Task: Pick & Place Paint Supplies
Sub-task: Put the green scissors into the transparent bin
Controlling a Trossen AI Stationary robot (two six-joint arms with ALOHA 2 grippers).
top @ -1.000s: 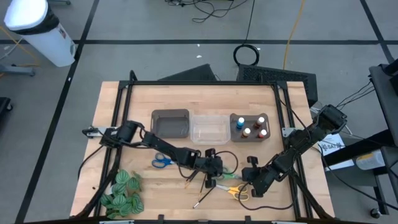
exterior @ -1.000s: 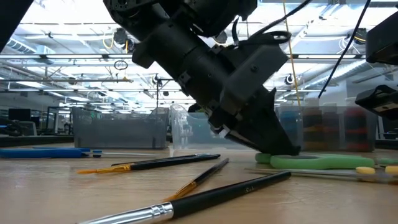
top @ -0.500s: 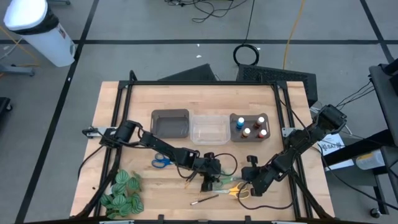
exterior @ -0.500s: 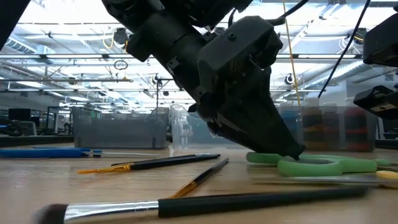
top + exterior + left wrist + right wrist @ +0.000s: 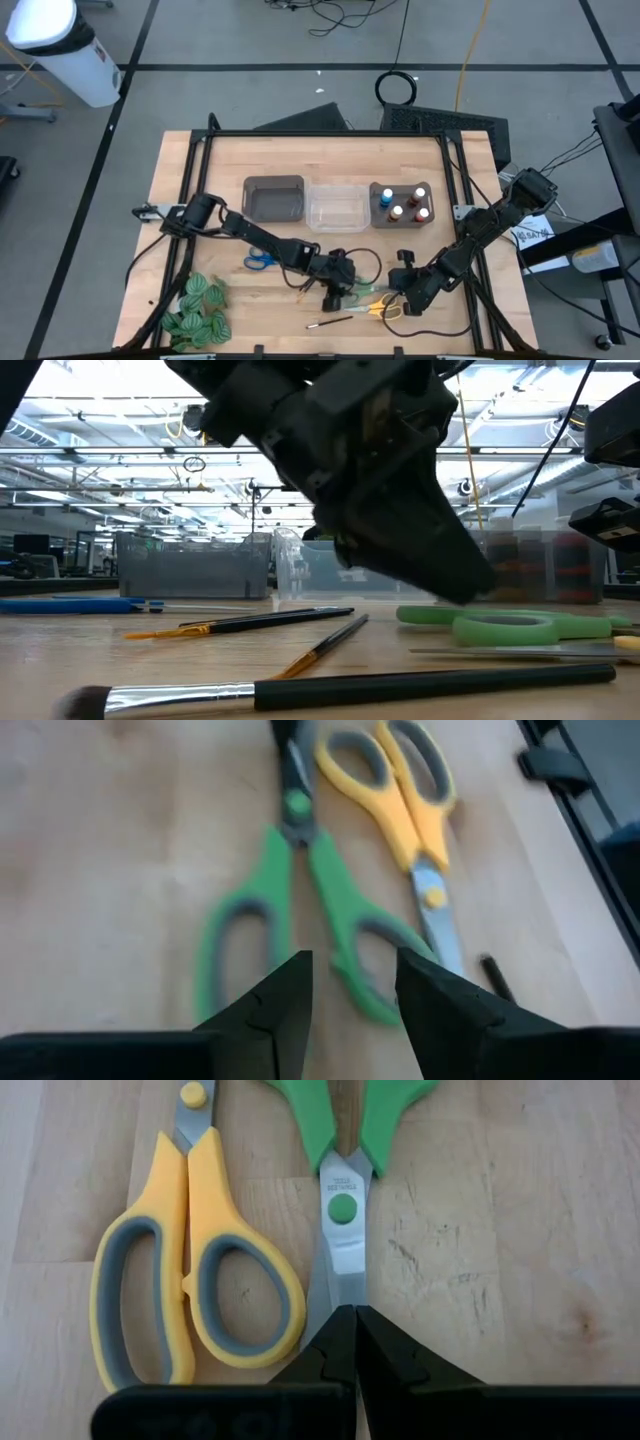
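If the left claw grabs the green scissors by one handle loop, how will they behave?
The green scissors look rigid and lie flat, so they likely won't roll. Held by one loop between the open left claw fingers, the handles may pivot apart and the blades droop.

From my station, three bins (image 5: 336,203) sat in a row toward the table's (image 5: 180,180) far edge, the paint bottles (image 5: 405,204) standing in the rightmost one. Nearer, one pair of scissors (image 5: 260,260) lay left of centre. Two more scissors (image 5: 340,1150) lay side by side near the front, between the left gripper (image 5: 350,990) and the right gripper (image 5: 352,1342). A paintbrush (image 5: 330,323) lay before them. The leafy bunch (image 5: 195,308) sat at the front left corner.
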